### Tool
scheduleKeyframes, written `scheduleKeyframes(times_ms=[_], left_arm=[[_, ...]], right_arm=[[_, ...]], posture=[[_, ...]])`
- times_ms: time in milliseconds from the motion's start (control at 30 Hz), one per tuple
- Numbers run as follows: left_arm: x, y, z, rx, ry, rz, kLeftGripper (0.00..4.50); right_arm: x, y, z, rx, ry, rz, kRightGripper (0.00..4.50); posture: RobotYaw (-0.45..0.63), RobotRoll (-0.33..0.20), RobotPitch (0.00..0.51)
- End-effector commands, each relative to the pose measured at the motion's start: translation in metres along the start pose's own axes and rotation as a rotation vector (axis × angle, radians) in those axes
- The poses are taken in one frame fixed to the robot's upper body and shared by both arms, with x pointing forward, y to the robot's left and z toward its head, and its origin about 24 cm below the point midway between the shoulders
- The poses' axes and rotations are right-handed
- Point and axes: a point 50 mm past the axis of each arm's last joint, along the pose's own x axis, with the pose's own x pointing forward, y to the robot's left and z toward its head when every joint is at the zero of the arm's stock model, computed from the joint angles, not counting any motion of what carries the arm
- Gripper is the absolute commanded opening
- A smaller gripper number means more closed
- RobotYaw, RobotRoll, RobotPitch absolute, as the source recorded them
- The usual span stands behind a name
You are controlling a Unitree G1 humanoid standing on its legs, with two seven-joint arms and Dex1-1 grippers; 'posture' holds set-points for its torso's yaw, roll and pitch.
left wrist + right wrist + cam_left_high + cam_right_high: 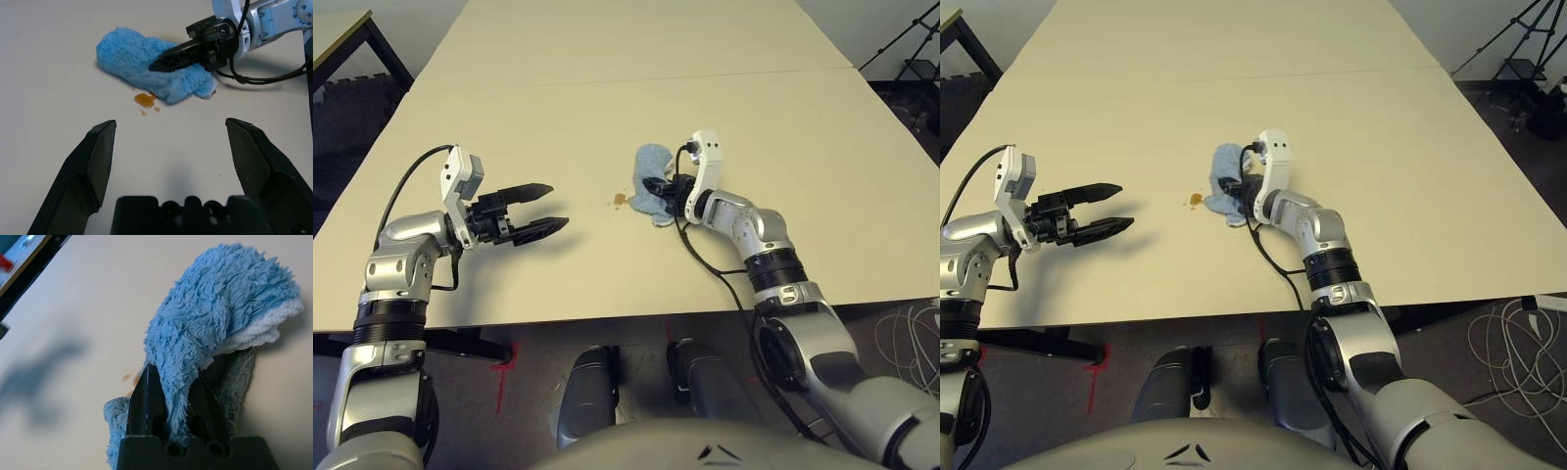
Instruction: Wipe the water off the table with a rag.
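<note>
Cream table (607,88) w/ seam across, blue rag (146,61) near its middle, pinched in the right gripper (164,61) w/ fingers clamped on a fold, left gripper (543,206) fingers spread & off the table, orange water (144,99) drops just beside rag's edge.

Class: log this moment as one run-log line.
right gripper: shut on rag | rag: beside water | left gripper: open, apart | table: water unwiped

Fuzzy cloth rag (146,61) (plush pile) on the smooth matt table (607,78).
</note>
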Motion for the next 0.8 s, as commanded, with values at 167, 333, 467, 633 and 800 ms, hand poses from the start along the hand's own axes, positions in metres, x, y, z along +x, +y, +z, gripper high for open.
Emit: scheduleKeyframes(times_ms=[167, 333, 467, 633, 800], left_arm=[[0.000, -0.004, 0.000, 0.006, -0.003, -0.005, 4.50], [0.000, -0.005, 0.000, 0.006, -0.004, -0.005, 4.50], [0.001, -0.006, -0.001, 0.005, -0.006, -0.004, 4.50], [0.002, -0.005, -0.001, 0.006, -0.006, -0.003, 4.50], [0.002, -0.005, 0.000, 0.009, -0.007, -0.003, 4.50]], right_arm=[[0.014, 0.034, -0.036, -0.004, 0.172, 0.163, 0.17], [0.014, 0.047, -0.043, -0.026, 0.219, 0.249, 0.16], [0.013, 0.046, -0.040, -0.035, 0.209, 0.246, 0.16], [0.013, 0.030, -0.026, -0.056, 0.151, 0.162, 0.16], [0.010, 0.011, -0.009, -0.086, 0.102, 0.083, 0.16]], posture=[[-0.06, 0.000, 0.136], [-0.06, 0.000, 0.137], [-0.06, 0.000, 0.136], [-0.06, 0.000, 0.132], [-0.06, 0.000, 0.130]])
